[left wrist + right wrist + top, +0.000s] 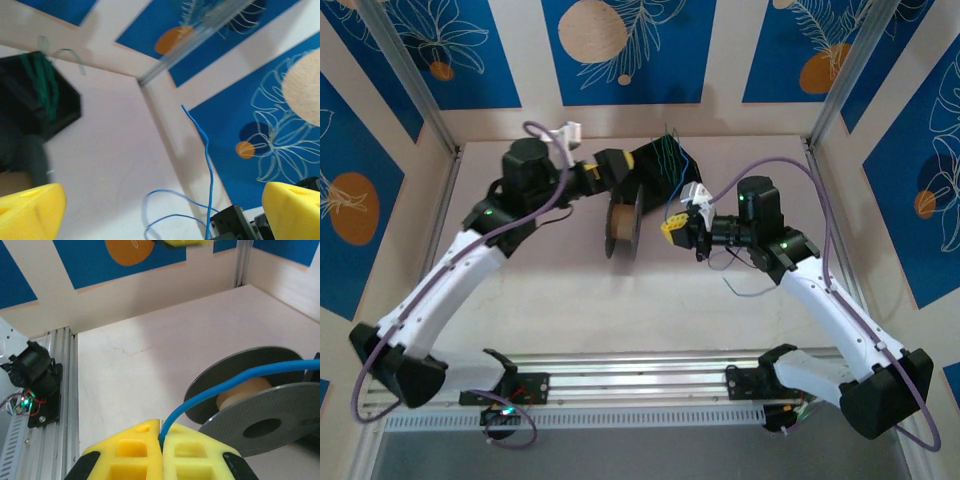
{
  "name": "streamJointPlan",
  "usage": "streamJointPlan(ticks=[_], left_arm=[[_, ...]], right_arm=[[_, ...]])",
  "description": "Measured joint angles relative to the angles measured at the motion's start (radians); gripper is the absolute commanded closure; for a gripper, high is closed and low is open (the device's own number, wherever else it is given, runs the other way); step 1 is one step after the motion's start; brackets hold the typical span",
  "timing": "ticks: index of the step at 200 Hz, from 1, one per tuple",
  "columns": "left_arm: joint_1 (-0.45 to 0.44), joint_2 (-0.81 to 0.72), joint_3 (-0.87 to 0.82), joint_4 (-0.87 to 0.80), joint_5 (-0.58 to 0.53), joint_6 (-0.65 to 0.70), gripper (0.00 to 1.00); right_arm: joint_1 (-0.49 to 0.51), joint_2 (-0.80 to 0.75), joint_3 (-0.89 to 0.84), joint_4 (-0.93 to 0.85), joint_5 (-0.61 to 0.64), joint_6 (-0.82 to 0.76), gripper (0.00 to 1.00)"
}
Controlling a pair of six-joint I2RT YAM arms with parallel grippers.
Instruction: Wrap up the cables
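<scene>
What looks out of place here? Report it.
The blue cable is loose, not wound: it runs from the shut right jaws past the spool, whose core looks bare, and more blue slack trails on the table by the right arm. Green cables poke from a black box.

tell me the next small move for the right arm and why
Probably swing the right gripper around the spool to lay the blue cable onto its core. That gripper is shut on the cable, which passes beside the spool, and the left gripper stands open, holding nothing.
</scene>
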State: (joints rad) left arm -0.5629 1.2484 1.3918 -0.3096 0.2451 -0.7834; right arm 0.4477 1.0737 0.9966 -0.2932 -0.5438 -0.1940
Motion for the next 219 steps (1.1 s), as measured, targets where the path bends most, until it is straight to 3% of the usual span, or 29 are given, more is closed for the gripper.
streamJointPlan(ticks=[53,104,152,219], left_arm=[[0.037,-0.111,-0.054,-0.307,-0.034,0.111,0.01],[0.046,-0.028,-0.106,-0.468,-0.043,0.184,0.13],[0.048,0.095,-0.106,-0.491,-0.008,0.220,0.16],[0.076,0.116,-0.174,-0.408,0.056,0.189,0.15]], right_arm=[[0.156,0.091,0.000,-0.064,0.051,-0.071,1.00],[0.283,0.294,0.105,-0.177,0.212,-0.085,1.00],[0.311,0.439,0.256,-0.261,0.313,-0.077,1.00],[0.328,0.489,0.275,-0.280,0.377,-0.038,1.00]])
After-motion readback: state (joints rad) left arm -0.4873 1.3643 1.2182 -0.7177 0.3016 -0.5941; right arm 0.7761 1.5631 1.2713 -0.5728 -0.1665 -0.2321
